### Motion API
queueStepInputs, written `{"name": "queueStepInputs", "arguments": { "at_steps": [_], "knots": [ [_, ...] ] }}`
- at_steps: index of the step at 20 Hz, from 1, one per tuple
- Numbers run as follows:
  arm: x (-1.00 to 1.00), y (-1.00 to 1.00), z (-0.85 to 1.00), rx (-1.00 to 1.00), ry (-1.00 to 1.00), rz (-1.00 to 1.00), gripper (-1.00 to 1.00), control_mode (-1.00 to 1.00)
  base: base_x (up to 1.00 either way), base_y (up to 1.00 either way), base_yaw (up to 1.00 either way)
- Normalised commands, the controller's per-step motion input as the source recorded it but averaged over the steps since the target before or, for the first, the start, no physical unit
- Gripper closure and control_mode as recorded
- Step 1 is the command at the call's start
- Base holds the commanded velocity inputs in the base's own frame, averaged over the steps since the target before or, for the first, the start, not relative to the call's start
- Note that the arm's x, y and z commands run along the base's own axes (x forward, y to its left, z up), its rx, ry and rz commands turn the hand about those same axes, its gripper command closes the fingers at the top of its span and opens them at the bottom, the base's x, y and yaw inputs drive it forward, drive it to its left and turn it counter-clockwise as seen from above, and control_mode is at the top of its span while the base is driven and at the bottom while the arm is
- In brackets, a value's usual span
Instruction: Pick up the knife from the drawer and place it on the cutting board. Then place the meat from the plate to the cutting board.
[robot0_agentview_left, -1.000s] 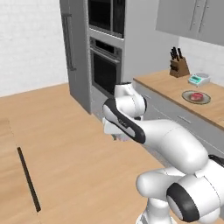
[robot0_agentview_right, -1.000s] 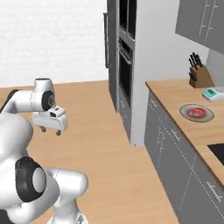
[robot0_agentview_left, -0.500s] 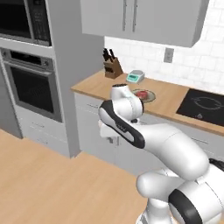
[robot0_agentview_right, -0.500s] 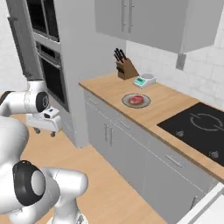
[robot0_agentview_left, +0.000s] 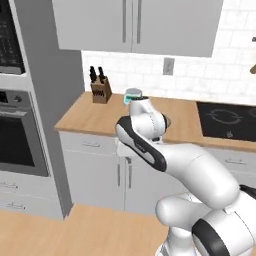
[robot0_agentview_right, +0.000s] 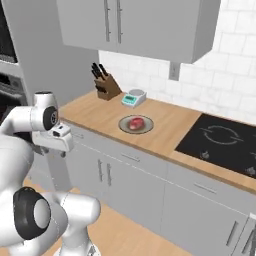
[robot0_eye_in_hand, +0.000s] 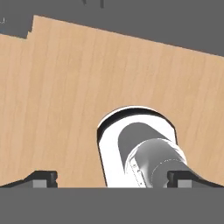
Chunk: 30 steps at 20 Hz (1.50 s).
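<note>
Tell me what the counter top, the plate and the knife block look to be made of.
Counter top: light wood with a matte finish, going by its tan colour and faint grain. Plate: probably glazed ceramic or stoneware; grey, smooth, no grain. Knife block: darker brown wood, holding black handles, likely plastic.

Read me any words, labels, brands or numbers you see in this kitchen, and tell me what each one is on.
No text can be read anywhere.
Kitchen scale: its teal display is too small and blurred to show any digits.
Cooktop: faint circle burner marks and small control dots, no letters or numbers.
Knife block, plate, meat: no labels.
</note>
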Motion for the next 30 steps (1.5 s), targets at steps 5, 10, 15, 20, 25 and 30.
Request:
{"name": "queueStepInputs", "arguments": {
  "at_steps": [5, 10, 15, 20, 25, 30],
  "knots": [
    [0.00, 0.00, 0.00, 0.00, 0.00, 0.00, -1.00, 1.00, 0.91, 0.47, -0.55],
    [0.00, 0.00, 0.00, 0.00, 0.00, 0.00, -1.00, 1.00, 0.82, 0.31, -0.56],
    [0.00, 0.00, 0.00, 0.00, 0.00, 0.00, -1.00, 1.00, 0.39, 0.13, -0.48],
    [0.00, 0.00, 0.00, 0.01, 0.01, 0.00, -1.00, -1.00, 0.04, 0.10, -0.22],
    [0.84, 0.11, -0.20, -0.05, 0.31, 0.00, -1.00, -1.00, 0.00, 0.00, 0.00],
    [1.00, 0.02, -0.34, -0.11, 0.47, 0.03, -1.00, -1.00, 0.00, 0.00, 0.00]
  ]
}}
